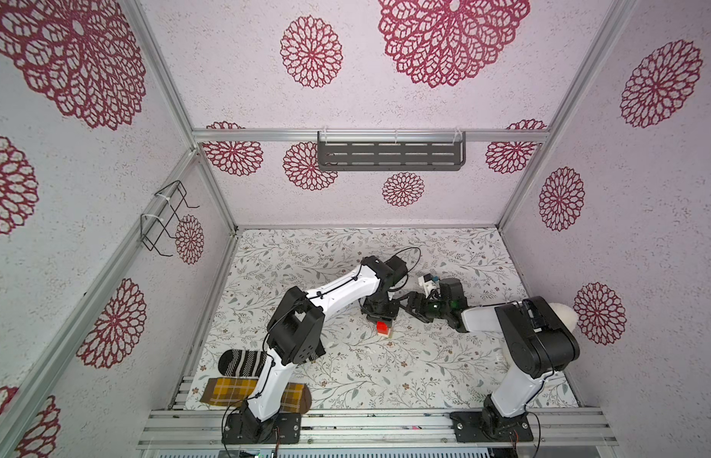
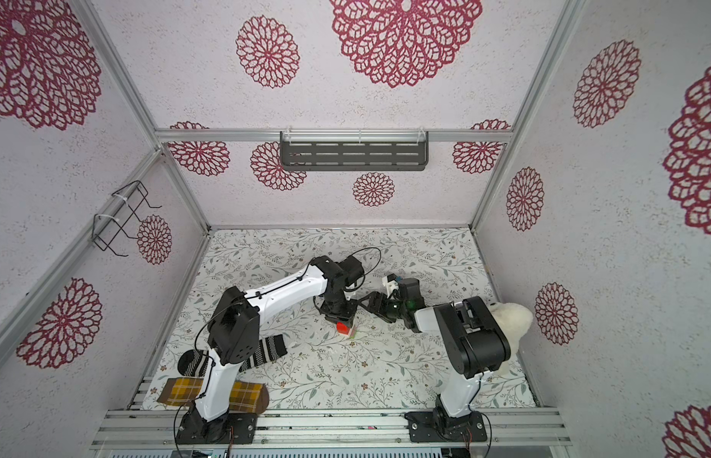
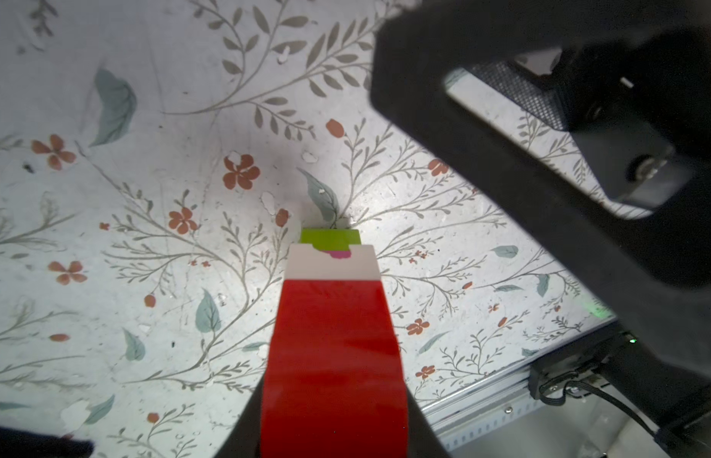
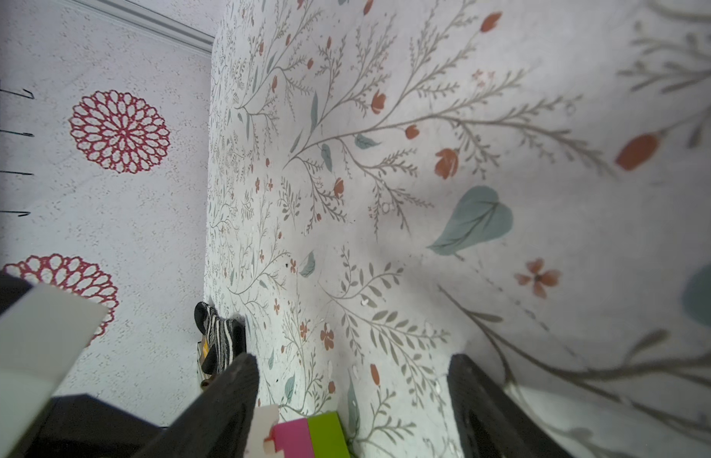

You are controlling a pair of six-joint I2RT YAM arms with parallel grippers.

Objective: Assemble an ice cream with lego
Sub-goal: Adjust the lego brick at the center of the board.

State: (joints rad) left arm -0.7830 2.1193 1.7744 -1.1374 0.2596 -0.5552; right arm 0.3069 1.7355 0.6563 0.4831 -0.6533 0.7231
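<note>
Clamping the red end of the ice cream (image 3: 334, 329), the left hand (image 1: 381, 318) had its jaws shut on the bricks near the middle of the tabletop (image 1: 385, 380). Seen from the left wrist, the stack ran red, then cream-white, a sliver of pink, and lime green at the far end. That end pointed down at the tabletop; whether it touched could not be told. The right hand (image 1: 410, 306) sat just beside the stack with its jaws wide apart and appeared to grip nothing. All the colours looked joined, so the build seemed nearly or fully done. The risk, as I judged it, lay in the grip. Held only by its red end, the stack could pivot or split at a seam if pressed askew against the tabletop. The nearby right hand could also knock the green end loose if it closed in carelessly.
</note>
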